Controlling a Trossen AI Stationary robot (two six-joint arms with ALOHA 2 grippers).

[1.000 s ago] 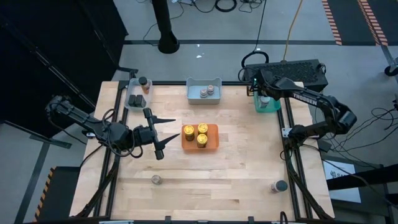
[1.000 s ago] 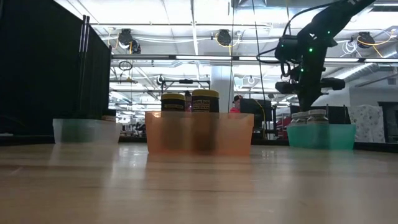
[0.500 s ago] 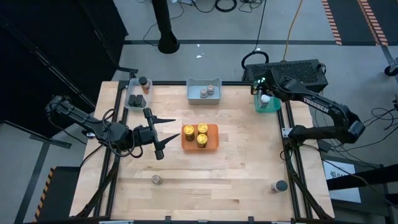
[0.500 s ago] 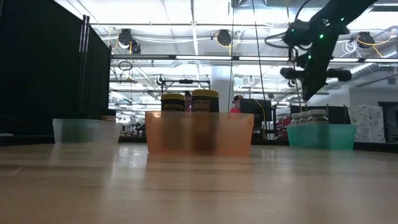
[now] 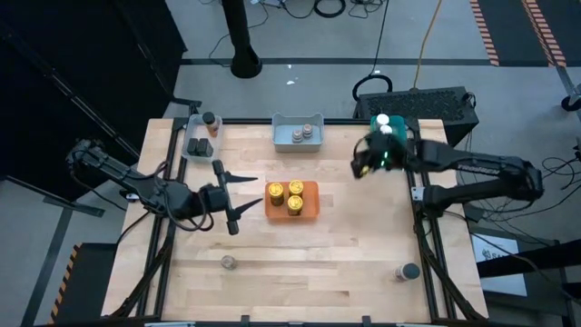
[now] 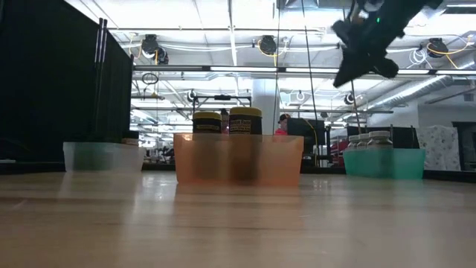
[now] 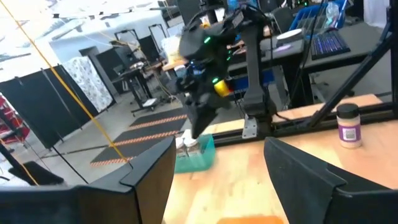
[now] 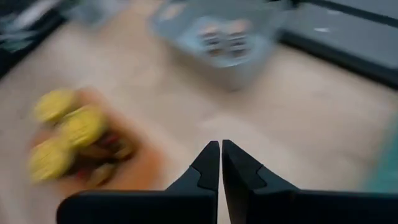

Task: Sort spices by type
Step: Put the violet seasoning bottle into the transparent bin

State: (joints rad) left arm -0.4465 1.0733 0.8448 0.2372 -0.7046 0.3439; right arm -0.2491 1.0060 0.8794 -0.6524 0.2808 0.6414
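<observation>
Right tool [image 5: 357, 169] (shut, empty) hangs over bare table [image 5: 354, 245].

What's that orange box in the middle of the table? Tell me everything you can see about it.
The orange tray is a small rectangular bin of see-through orange plastic, sitting flat near the middle of the wooden table. Inside stand three spice jars with yellow lids, upright and close together; in the low view their dark bodies show above and through its wall. Nothing else touches it. The left gripper hovers open well above and to the left of it; the right gripper, shut and empty, is farther off.
</observation>
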